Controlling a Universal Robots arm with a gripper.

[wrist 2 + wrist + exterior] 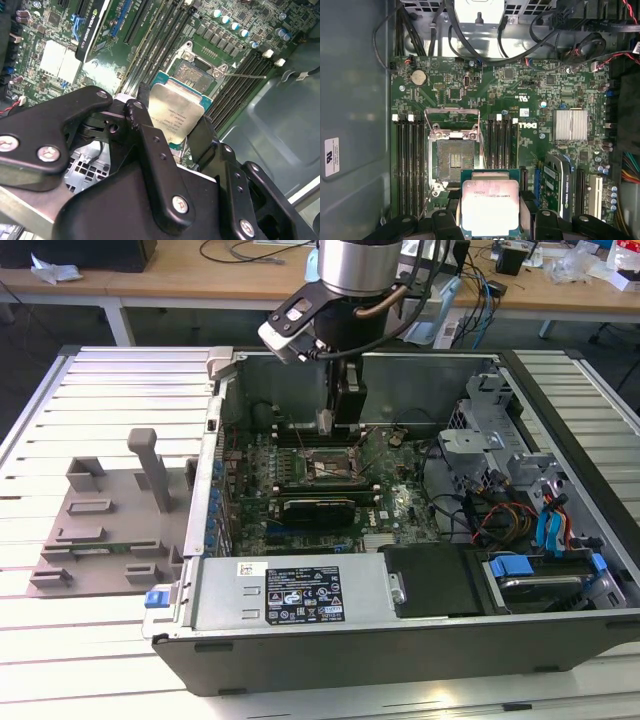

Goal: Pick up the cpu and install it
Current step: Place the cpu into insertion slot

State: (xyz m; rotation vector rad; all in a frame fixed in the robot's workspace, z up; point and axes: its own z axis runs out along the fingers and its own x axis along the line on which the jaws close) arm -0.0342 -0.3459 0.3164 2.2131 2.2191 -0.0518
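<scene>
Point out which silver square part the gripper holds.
The cpu, smooth-topped, clamped in the gripper; the ribbed heatsink sits on the board.

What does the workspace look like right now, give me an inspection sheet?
Surface: slatted metal table, with an open computer case on it.
Job's things: cpu held above the motherboard, near the open, empty socket.
Clutter: grey fixture beside the case, at the exterior view's left.
Grippers: gripper shut on the cpu's edges.
Cables: black bundle inside the case; coloured wires by the drive bay.
Surroundings: wooden benches behind.
</scene>
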